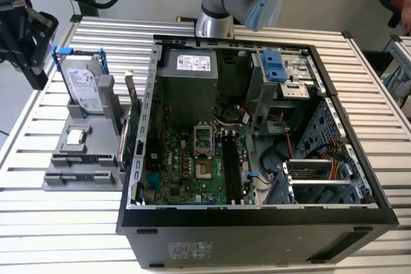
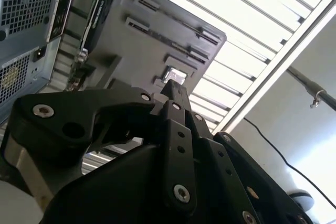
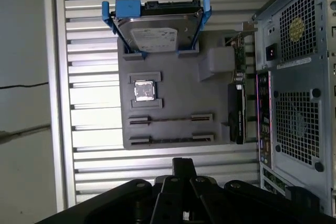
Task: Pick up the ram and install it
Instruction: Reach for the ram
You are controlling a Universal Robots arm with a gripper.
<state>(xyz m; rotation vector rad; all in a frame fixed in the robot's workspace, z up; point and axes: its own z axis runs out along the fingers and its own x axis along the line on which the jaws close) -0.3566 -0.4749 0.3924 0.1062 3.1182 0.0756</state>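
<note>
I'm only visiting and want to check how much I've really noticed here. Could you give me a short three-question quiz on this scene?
1. True or false: the computer case lies shut, its inside hidden.
2. Which colour is the frame around the hard drive on the grey tray? A red, B blue, C yellow.
3. Fill in: the expansion card stands at the tray's edge nearest the ____.
Key: 1 false; 2 B; 3 computer case.
</note>
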